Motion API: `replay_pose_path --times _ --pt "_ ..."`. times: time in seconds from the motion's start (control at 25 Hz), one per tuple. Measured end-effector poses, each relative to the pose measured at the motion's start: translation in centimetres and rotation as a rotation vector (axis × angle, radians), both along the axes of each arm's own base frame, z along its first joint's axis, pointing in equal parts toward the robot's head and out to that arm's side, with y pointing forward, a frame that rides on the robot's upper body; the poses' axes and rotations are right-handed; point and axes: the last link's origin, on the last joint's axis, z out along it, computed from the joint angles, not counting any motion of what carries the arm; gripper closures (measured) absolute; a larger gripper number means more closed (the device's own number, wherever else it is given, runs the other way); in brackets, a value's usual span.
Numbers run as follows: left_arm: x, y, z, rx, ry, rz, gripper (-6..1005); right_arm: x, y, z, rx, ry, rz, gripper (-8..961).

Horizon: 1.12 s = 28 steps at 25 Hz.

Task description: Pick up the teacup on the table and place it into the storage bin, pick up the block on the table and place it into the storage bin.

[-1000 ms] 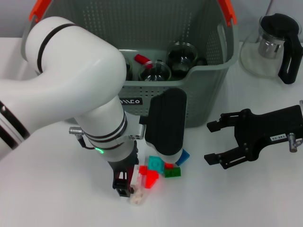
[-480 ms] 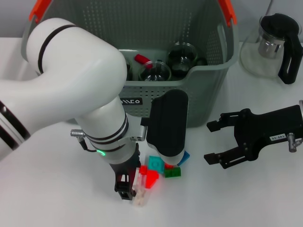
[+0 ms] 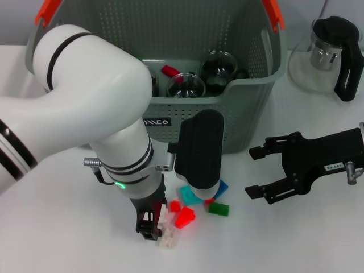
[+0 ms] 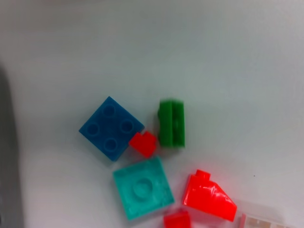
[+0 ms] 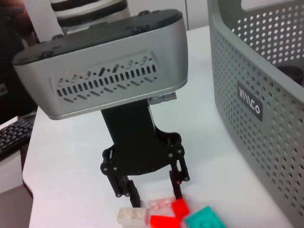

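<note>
From my seat the left gripper (image 5: pixel 152 192) is down at the table with its black fingers (image 5: pixel 132 195) spread fairly wide, and sitting between the tips is a pale translucent plastic brick (image 5: pixel 160 204) with a small red square block (image 5: pixel 180 208) right against it, so it straddles only the pale brick, but I can't tell if either pad actually touches. Just outside one fingertip lies a whitish clear brick (image 3: pixel 169 238), and right beside that is a red wedge-shaped block (image 4: pixel 209 198). A bit further out from the gripper there's a teal square brick with one round stud (image 4: pixel 143 187), a tiny red cube (image 4: pixel 144 143) touching the corner of a blue four-stud square brick (image 4: pixel 110 127), and a green narrow brick (image 4: pixel 171 123) standing just beside the cube. Behind the gripper, past the big white left arm, is the large grey-green perforated plastic storage bin (image 3: pixel 250 108) with orange handle ends, and inside it I can see a couple of clear glass teacups (image 3: pixel 186 86) plus something red. The right gripper (image 3: pixel 256 172) hangs well off to the side of the block pile, jaws wide apart with nothing in them. Beyond it, next to the bin, stands a glass teapot with a black handle and lid (image 3: pixel 329 54), all on the white table (image 3: pixel 68 239).
</note>
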Motion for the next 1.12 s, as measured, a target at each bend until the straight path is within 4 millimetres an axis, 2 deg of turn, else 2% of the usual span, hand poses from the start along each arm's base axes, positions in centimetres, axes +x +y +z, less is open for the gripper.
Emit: replay_pose_path --times 0.56,0.64,0.76,0.84,1.0,1.12 --pt "0.4 -0.2 0.1 -0.004 -0.016 0.028 589 -0.2 0.1 0.0 -0.002 0.003 0.005 12" --pt "0.6 0.0 0.4 0.01 -0.025 0.034 586 -0.2 0.1 0.0 -0.003 0.003 0.005 11" --pt "1.1 0.6 1.5 0.046 -0.055 0.06 582 -0.2 0.0 0.0 -0.004 0.004 0.005 11" --pt "1.5 0.9 3.0 0.082 -0.095 0.099 579 -0.1 0.0 0.0 -0.005 0.004 0.003 11" --pt "2.3 1.3 6.7 0.147 -0.243 0.199 574 0.0 0.0 0.1 -0.002 0.004 -0.002 11" --pt "3.1 1.1 9.7 0.169 -0.421 0.283 570 0.1 -0.1 0.2 0.001 0.004 -0.005 12"
